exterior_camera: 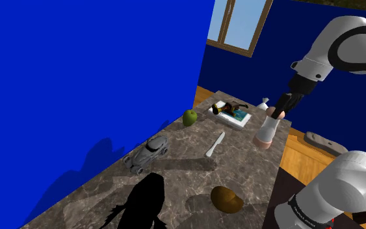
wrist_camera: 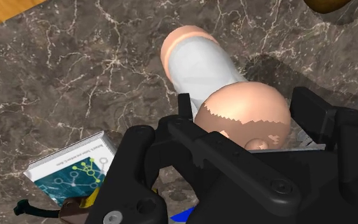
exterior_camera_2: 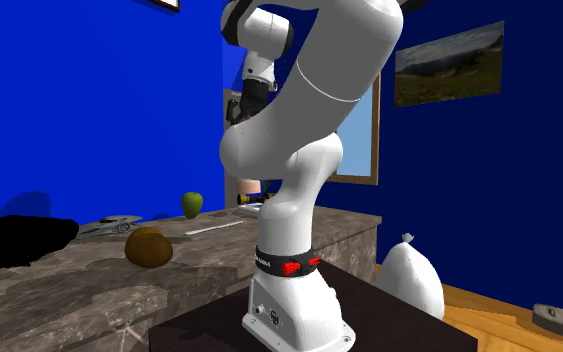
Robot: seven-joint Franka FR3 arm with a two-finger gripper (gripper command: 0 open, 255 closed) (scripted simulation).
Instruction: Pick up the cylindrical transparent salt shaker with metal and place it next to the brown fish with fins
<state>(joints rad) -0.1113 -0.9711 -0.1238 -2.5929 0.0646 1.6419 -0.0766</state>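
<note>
The salt shaker is a pale cylinder with a pinkish domed cap, slightly tilted over the counter's edge nearest the stand. My gripper comes down on its top. In the wrist view the fingers press both sides of the cap, so my gripper is shut on the shaker. Whether its base touches the marble I cannot tell. A black fish shape with fins lies at the counter's near end in the shoulder view, far from the shaker.
On the marble counter are a brown rounded thing, a pale knife, a grey toy car, a green apple and a book carrying a small toy. A blue wall borders the shoulder view's left.
</note>
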